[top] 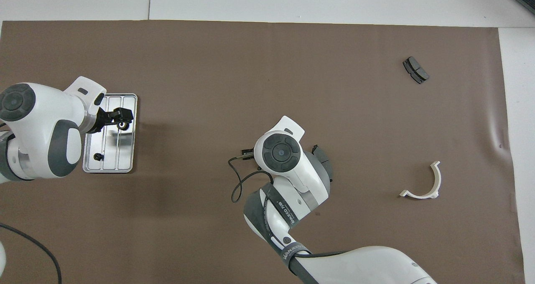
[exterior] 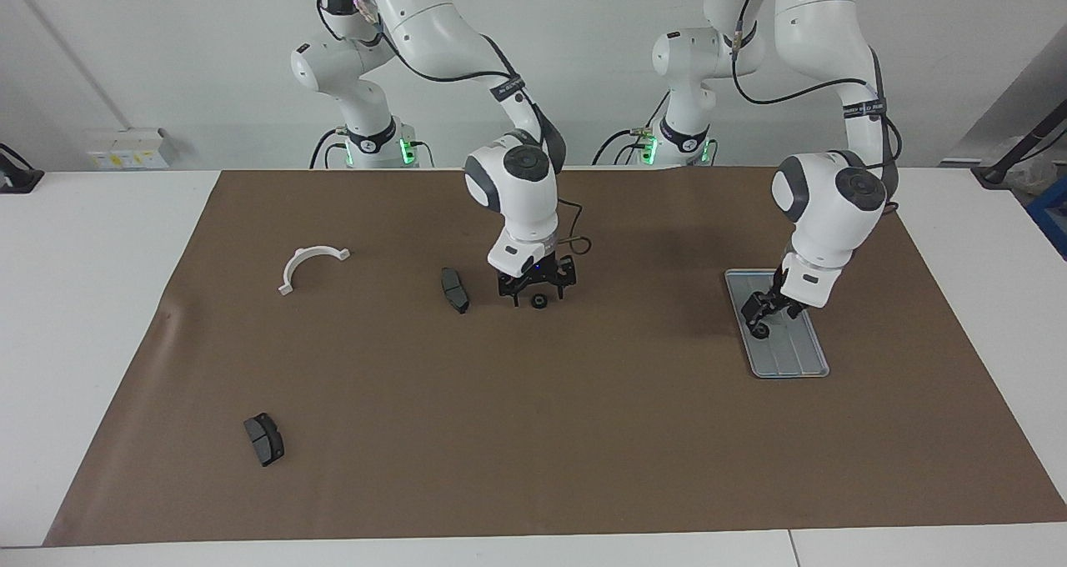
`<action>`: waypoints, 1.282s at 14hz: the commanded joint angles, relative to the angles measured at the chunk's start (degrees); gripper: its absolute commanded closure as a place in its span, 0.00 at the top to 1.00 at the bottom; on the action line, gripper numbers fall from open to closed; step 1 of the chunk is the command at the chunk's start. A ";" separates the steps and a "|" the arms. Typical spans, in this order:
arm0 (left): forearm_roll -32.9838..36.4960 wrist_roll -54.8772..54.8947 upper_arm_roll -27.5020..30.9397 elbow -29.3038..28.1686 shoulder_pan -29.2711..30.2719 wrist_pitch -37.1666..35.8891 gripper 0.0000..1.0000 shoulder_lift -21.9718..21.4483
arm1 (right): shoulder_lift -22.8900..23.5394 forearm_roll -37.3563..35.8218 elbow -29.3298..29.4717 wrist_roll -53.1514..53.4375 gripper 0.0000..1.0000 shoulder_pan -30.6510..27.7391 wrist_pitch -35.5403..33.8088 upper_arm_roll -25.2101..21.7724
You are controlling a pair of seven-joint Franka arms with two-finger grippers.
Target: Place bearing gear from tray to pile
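Observation:
The silver tray (exterior: 796,360) (top: 121,150) lies toward the left arm's end of the table. A black bearing gear (exterior: 760,330) (top: 122,125) sits in it, and a smaller black part (top: 98,156) lies nearer the robots. My left gripper (exterior: 765,312) (top: 118,116) is low over the tray, open around that gear. The pile is a white half-ring bracket (exterior: 302,257) (top: 419,196), two brake pads (exterior: 455,290) (exterior: 264,439) and a black gear (exterior: 539,302) on the mat. My right gripper (exterior: 538,290) stands open just over that mat gear, which the overhead view hides.
A brown mat (exterior: 533,434) (top: 267,67) covers the table. One brake pad (top: 416,71) lies far out toward the right arm's end. The other pad (top: 324,161) shows partly beside the right arm's wrist.

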 commanded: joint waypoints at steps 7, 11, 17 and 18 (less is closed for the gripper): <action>-0.66 -18.52 -0.52 -4.33 0.00 7.04 0.70 0.44 | -0.35 -1.37 -1.01 1.00 0.24 0.77 0.19 -0.16; -0.57 -18.88 -0.52 -4.33 0.00 6.60 0.44 0.44 | -0.35 -1.46 -0.66 1.17 0.00 0.60 -0.07 -0.24; -0.57 -18.35 -0.52 -3.63 -0.44 6.07 0.07 0.52 | -9.73 -1.55 0.75 -0.23 0.00 -7.11 -9.55 -1.39; -0.57 -18.26 -0.61 -2.67 -0.44 5.55 0.05 0.70 | -11.14 -1.55 0.66 -3.10 0.00 -10.18 -10.69 -1.39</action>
